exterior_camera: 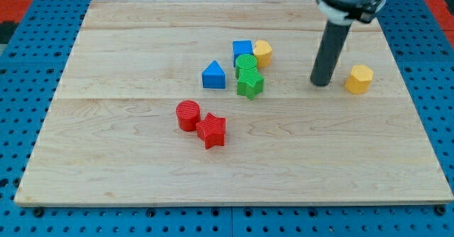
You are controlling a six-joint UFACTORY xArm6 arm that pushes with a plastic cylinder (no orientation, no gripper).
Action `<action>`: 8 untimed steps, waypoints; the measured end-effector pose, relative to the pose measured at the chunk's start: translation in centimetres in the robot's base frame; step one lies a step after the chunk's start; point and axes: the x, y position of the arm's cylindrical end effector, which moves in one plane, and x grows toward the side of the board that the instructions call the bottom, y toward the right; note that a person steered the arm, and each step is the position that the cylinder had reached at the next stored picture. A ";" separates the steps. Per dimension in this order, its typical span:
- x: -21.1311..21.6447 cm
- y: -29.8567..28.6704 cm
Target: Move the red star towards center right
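Camera view records a pale wooden worktop (106, 159) laid over a blue perforated base (21, 88). No gripper is fitted, so nothing is clasped or released; the arm ends in a dark rod, and my tip (321, 84) is seen resting on the worktop at the view's right, slightly above mid-height. A yellow hexagonal block (359, 79) is noted just beside the tip on its right, apart from it. The red star (211, 130) is located a little left of centre and below mid-height, well apart from the tip. A red cylinder (188, 115) is found against the star's upper left, touching or very nearly so. A cluster is observed near the centre, towards the view's top: a blue cube (242, 50), a second yellow block (262, 53) of rounded, heart-like outline at its right, a green cylinder (246, 62) directly below the cube, and a green star (249, 83) below that cylinder. These four are packed closely; exact contact between them cannot be confirmed. A blue triangle (213, 75) is set apart just left of the green star. The tip is touching no block.
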 end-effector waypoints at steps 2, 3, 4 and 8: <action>13.8 -6.2; 15.8 -16.2; 12.1 -19.8; 10.2 -8.3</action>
